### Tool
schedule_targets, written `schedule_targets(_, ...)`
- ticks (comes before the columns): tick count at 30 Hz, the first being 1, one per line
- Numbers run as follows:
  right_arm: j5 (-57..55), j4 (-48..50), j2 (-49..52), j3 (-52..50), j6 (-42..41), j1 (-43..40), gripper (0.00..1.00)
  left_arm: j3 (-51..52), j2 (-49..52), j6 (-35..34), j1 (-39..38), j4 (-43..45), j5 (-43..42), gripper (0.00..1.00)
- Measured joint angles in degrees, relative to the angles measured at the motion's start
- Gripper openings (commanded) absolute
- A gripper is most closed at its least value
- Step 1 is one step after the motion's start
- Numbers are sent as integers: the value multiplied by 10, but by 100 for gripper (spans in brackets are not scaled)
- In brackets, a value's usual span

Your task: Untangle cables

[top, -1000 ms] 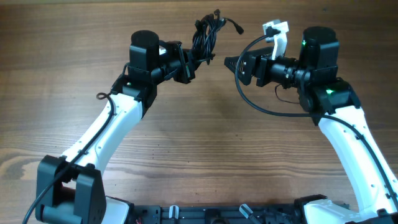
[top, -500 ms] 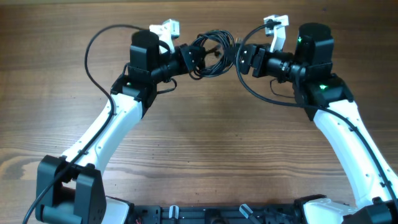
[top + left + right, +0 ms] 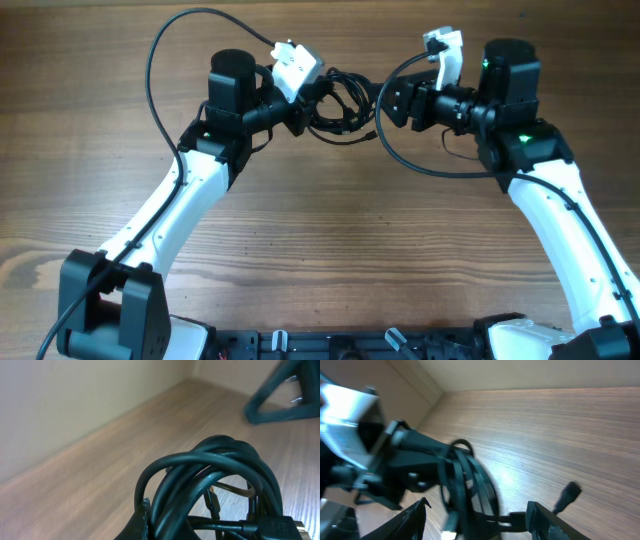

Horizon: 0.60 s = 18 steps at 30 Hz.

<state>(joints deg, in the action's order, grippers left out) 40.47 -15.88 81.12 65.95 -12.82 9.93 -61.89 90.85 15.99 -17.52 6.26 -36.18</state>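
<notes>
From overhead, you have one bundle of cables (image 3: 338,95) near the far side of the table (image 3: 330,230), hanging between your two arms. Your left gripper (image 3: 303,102) has its jaws pressed together on the bundle's left side. Your right gripper (image 3: 386,102) faces it from the other side, just beside the loops. I count two grippers and one bundle. I cannot tell how many separate cords are wound into it.

In the left wrist view, the loops rise right out of the pinch and fill the lower right of the frame, several strands stacked tightly and lifted clear of the wood. Here too, the strands overlap too much to count.

In the right wrist view, your right jaws stand spread, with the dark loops lying between the two fingertips and no pinch made yet. One plug (image 3: 568,494) sticks out on a loose end to the right.

You seem to be at the start of handing the bundle from your left gripper to your right: one side is anchored and the other is lining up. Your next move calls for closing your right gripper on the bundle, then opening the left to let it go.
</notes>
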Motion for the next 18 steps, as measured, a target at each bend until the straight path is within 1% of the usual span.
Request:
schedule_targets(3,-1,-13,0,0,28,-1,57,0,0,14,0,32,-56,4)
schedule_targets(5,-1,-15,0,0,35,-1,49,0,0,18,0,32,-76,4)
schedule_targets(6,0,-17,0,0,38,-1,48,0,0,19,-1,32,-85,4)
schedule_targets(14,21,-31,4,1,44,1,43,0,0,22,-1,31,-102,4)
schedule_targets(15,22,-31,7,1,44,2,41,0,0,21,-1,30,-102,4)
schedule_targets(18,25,-30,32,1,43,14,31,0,0,21,-2,27,-102,4)
